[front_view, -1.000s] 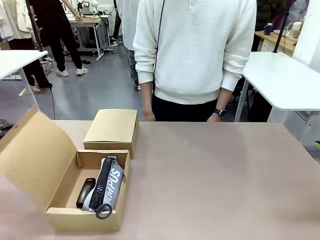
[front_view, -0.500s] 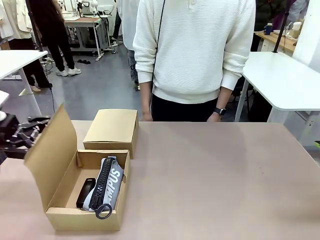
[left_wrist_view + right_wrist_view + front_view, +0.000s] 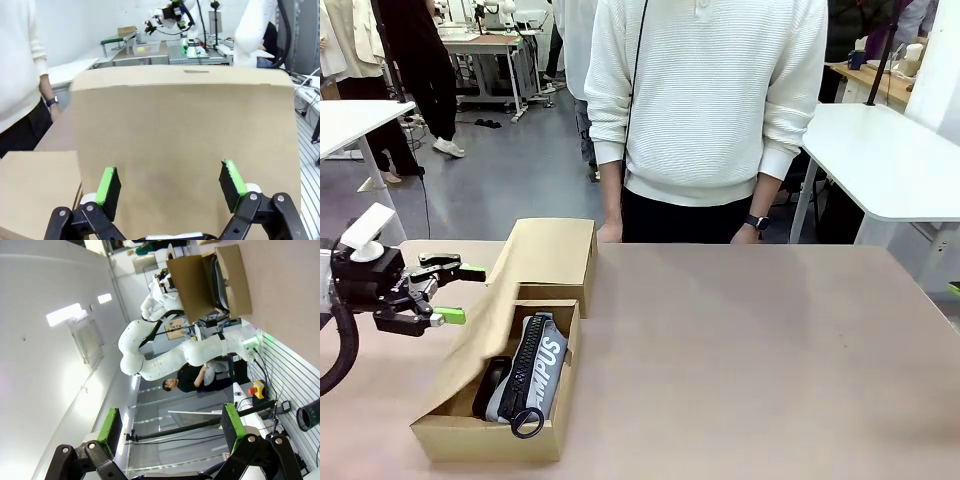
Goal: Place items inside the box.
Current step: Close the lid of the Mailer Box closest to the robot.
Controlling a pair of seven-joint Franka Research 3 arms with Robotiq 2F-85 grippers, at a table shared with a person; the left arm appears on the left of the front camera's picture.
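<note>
We have the left claw (image 3: 448, 295) wide open and empty (pads just outside the box (image 3: 490, 435) lid (image 3: 185, 145)), closing it over the packed pouch (image 3: 535, 365); next, press rightward.

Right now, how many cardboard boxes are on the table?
2: a closed cardboard box at the far left, and nearer, touching it, an open box holding a pouch. Its lid may hide more.

**Lid swings over as left arm moves in**

The box (image 3: 490, 440) lid (image 3: 485, 320), lying wide open a second ago, now tilts over the compartment, partly hiding the small black stapler (image 3: 492, 385). The left gripper (image 3: 456, 294), earlier at the left edge of the frame, has advanced to just behind the lid, fingers (image 3: 472, 272) spread.
</note>
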